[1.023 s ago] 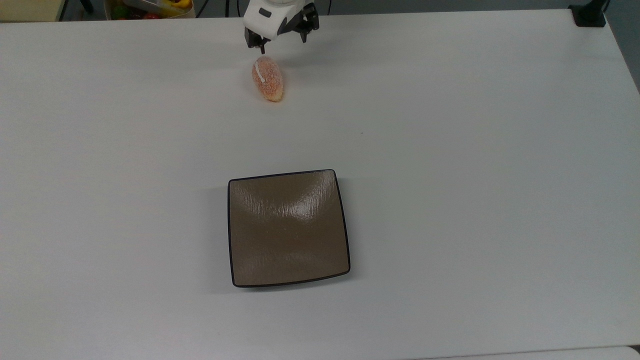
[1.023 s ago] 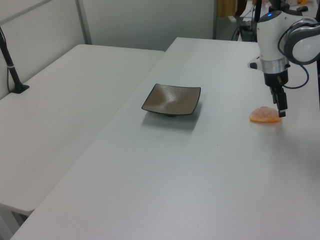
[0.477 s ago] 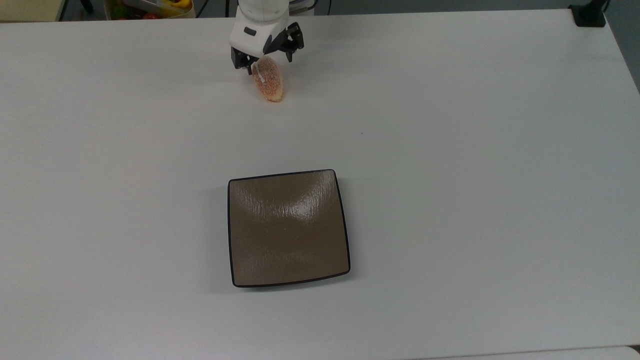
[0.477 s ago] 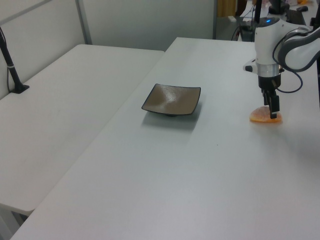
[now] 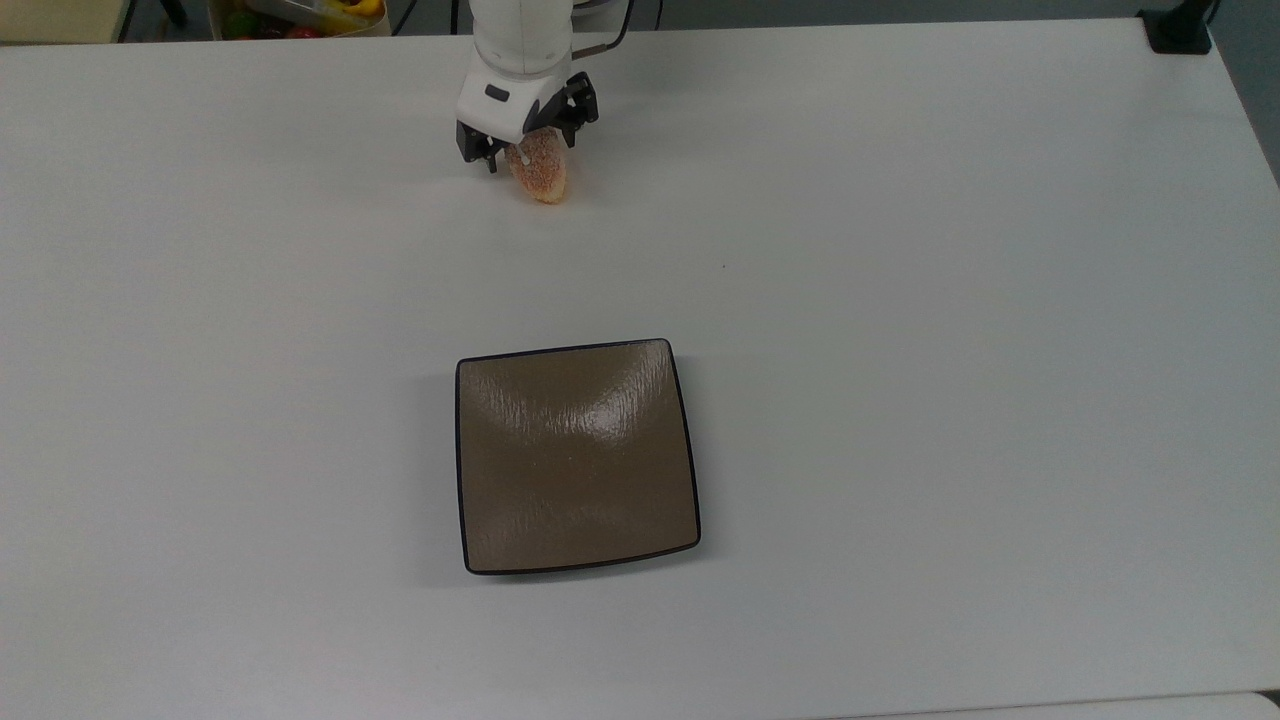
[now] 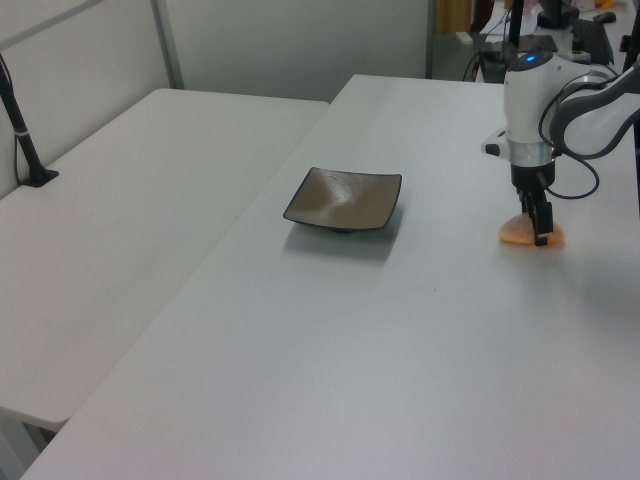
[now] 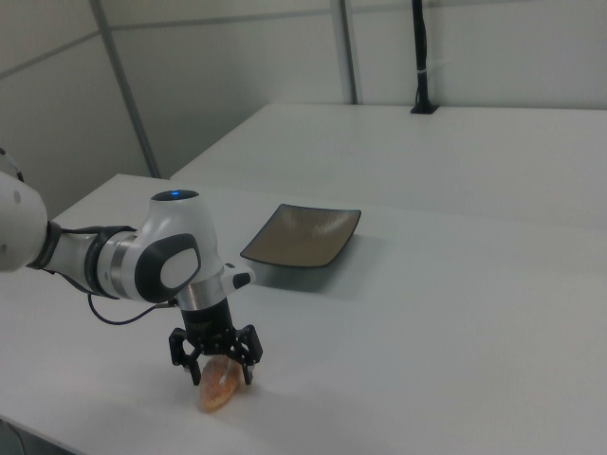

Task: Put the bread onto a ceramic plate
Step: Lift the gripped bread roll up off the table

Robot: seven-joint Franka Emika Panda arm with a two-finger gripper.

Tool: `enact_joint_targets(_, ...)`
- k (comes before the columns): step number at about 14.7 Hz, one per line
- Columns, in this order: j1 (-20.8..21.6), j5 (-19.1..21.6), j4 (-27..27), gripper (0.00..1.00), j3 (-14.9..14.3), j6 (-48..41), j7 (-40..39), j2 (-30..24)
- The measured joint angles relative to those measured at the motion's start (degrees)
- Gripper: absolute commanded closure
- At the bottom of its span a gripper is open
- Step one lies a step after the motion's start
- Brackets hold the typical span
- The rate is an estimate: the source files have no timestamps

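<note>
The bread (image 5: 541,172) lies on the white table (image 5: 900,300), near the table's far edge in the top view, an orange-pink oval with a grainy crust. Its upper end is covered there by the gripper (image 5: 523,152), so the white stripe barely shows. In the right view the bread (image 7: 220,384) sits low between the black fingers, its lower end poking out toward the camera. In the left view it (image 6: 521,234) is a flat orange sliver, half hidden behind one dark finger.

The gripper (image 7: 215,365) stands spread wide over the bread, a finger on either side; whether the pads touch the crust is hard to make out. In the left view the gripper (image 6: 537,222) points straight down from the white arm's wrist.

The ceramic plate (image 5: 480,470) rests well apart from the bread, nearer the camera in the top view: square, glossy brown, dark-rimmed, nothing on it. In the left view the plate (image 6: 340,200) lies to the left view's left of the arm; in the right view it (image 7: 303,237) sits beyond the arm.

At the top view's upper left edge, a container of coloured objects (image 5: 300,15) is cut off.
</note>
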Motion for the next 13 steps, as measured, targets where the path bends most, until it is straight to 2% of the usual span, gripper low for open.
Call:
enact_joint_targets(2,-0.05,-0.05,0.00,0.02,0.00,0.05,-0.01,0.35)
enact_joint_targets(3,-0.05,-0.05,0.00,0.10,0.00,0.05,-0.01,0.44)
enact_joint_targets(6,-0.05,-0.06,0.00,0.46,0.00,0.05,-0.04,0.54)
enact_joint_targets(8,-0.05,-0.06,0.00,0.61,0.00,0.05,-0.05,0.55)
enact_joint_targets(10,-0.06,-0.11,0.07,0.80,0.00,0.05,-0.06,0.49)
enact_joint_targets(11,-0.06,-0.11,0.09,0.93,0.00,0.05,-0.06,0.46)
enact_joint_targets(12,-0.06,-0.11,0.09,0.98,0.00,0.05,-0.06,0.46)
enact_joint_targets(13,-0.06,-0.11,0.08,0.98,0.00,0.05,-0.06,0.47)
